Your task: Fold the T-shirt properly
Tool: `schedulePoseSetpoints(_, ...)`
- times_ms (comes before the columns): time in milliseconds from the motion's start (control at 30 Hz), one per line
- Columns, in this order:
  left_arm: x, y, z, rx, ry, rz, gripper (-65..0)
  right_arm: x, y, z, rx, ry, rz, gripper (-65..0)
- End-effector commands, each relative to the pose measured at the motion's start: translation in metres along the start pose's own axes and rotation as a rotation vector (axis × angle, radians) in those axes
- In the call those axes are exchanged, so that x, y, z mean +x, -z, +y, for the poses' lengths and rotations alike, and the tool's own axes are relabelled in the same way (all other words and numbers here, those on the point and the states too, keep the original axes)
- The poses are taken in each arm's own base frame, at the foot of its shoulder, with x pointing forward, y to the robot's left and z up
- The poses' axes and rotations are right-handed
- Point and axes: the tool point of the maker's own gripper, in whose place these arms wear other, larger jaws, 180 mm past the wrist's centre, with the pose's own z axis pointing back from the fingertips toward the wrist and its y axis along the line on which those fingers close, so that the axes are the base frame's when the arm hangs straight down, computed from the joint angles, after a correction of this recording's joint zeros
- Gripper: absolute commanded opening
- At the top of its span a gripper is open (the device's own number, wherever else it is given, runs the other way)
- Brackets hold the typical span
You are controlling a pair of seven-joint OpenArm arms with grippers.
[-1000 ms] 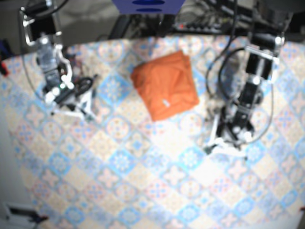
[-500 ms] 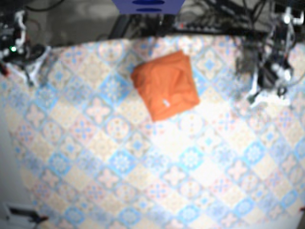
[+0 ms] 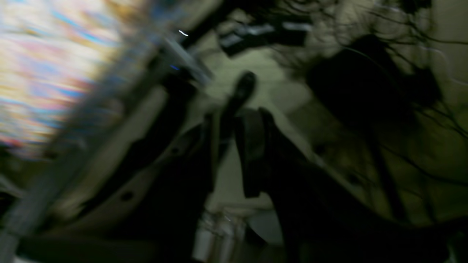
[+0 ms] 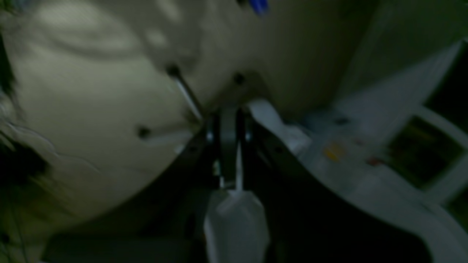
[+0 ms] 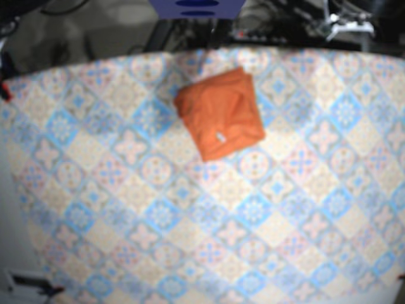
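**A:** What's changed?

**B:** Both arms have pulled off the table (image 5: 190, 221) since a second ago. The shirt (image 5: 219, 113) hasn't budged.

**A:** Where is it?

**B:** Toward twelve o'clock from centre, a compact orange square with a white tag (image 5: 220, 137) at its six o'clock edge. Folding looks done, so you likely need only park the arms.

**A:** Grippers?

**B:** The right gripper (image 4: 228, 138) is pressed together, empty. The left gripper (image 3: 234, 120) is too blurred to tell.
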Motion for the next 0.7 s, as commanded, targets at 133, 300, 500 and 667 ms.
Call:
schedulePoseSetpoints(133, -0.057, 0.044, -0.042, -0.170, -0.125, 0.073, -53.8, -0.054, 0.012, -0.014, -0.124, -0.047, 0.174, -63.9)
schedulePoseSetpoints(300, -0.102, 0.087, -0.084, -0.289, -0.232, 0.154, -53.8, -0.115, 0.050, 0.009, -0.063, -0.023, 0.276, -63.9)
schedulePoseSetpoints(500, -0.124, 0.139, -0.100, -0.258, -0.297, 0.210, -53.8, -0.181, 0.098, 0.064, 0.098, 0.049, 0.365, -63.9)
schedulePoseSetpoints(667, -0.099, 0.173, -0.078, -0.140, -0.335, 0.195, -53.8, -0.196, 0.129, 0.131, 0.246, 0.079, 0.379, -63.9)
